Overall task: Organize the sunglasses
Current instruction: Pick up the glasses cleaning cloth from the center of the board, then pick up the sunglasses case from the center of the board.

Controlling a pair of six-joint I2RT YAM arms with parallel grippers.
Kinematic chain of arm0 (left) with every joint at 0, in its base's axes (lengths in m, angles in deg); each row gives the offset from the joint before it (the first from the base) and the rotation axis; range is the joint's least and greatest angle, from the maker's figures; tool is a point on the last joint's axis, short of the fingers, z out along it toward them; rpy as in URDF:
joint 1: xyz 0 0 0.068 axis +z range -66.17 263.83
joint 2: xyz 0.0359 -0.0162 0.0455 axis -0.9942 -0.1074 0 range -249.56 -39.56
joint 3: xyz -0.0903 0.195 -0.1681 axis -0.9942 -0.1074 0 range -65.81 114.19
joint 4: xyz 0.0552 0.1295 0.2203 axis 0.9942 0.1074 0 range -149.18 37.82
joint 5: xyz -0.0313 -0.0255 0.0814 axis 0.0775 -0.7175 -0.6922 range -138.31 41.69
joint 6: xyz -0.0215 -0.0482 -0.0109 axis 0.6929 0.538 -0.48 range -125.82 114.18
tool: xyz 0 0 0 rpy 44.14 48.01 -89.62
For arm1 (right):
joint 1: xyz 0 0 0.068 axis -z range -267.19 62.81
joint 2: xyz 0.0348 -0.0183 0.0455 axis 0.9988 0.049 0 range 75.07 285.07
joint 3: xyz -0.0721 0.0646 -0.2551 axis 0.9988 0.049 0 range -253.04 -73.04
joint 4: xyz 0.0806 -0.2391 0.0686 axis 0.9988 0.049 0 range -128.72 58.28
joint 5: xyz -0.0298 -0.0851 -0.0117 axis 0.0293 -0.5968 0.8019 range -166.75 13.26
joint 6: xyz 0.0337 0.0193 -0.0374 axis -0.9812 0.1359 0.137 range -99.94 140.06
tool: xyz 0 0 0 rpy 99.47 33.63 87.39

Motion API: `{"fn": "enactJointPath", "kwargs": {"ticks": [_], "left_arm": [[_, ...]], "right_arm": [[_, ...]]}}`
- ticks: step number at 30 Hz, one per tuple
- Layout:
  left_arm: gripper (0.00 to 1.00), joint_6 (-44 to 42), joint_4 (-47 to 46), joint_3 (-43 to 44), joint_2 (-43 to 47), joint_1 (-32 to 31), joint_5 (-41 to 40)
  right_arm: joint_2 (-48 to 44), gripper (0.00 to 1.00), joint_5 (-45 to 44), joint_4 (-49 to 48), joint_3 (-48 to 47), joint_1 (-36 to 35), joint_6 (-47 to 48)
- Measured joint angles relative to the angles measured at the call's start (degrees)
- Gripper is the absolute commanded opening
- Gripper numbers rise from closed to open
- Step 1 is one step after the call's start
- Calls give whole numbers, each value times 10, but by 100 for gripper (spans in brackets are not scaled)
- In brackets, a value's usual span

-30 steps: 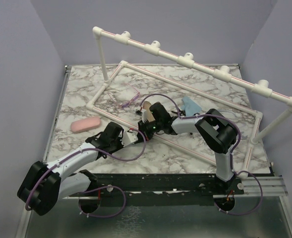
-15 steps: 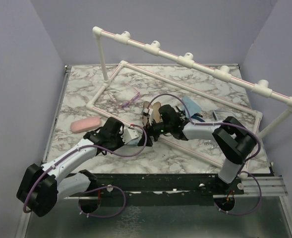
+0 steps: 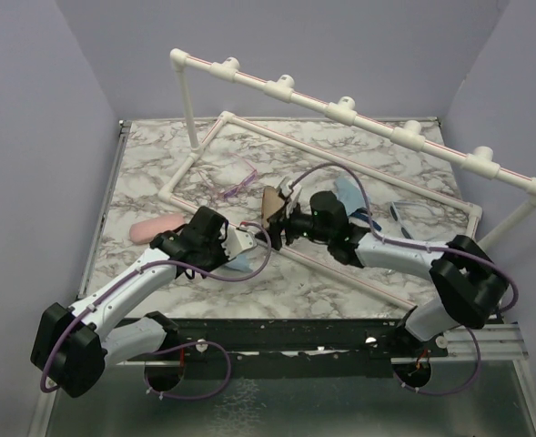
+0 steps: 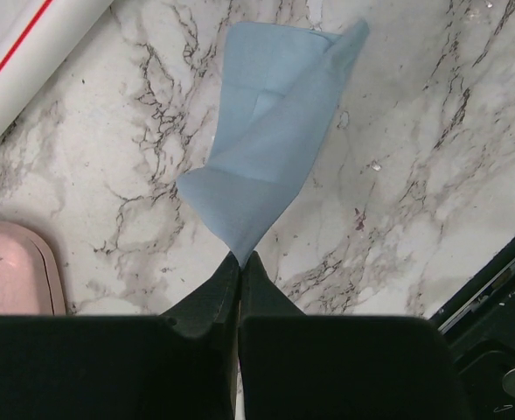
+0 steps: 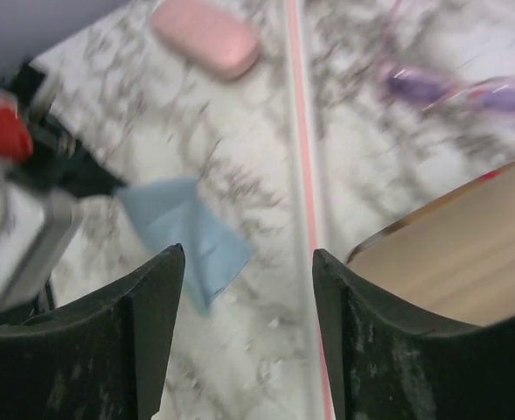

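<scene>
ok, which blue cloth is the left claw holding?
The near cloth, pinched in the shut left claw; the other cloth lies free farther back.

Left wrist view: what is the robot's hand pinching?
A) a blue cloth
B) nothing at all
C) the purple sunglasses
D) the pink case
A: the left gripper is shut on one corner of the blue cloth, and the rest of the cloth lies folded just ahead of its fingertips.
</scene>
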Motion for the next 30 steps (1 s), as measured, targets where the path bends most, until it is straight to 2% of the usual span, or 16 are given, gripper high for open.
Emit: {"fn": "enactJointPath", "kwargs": {"ticks": [6,11,20,30], "left_arm": [[0,0,12,0,-1,0,-2],[0,0,13,0,-1,0,-3],[0,0,12,0,0,0,-3],[0,0,12,0,1,0,-12]], "right_arm": [[-46,67,-187,141,-104,48,-39],[19,68,-297,278,-185,73,-56],[157,58,-308,388,-307,118,-73],[215,26,-254,409,-320,123,-82]]}}
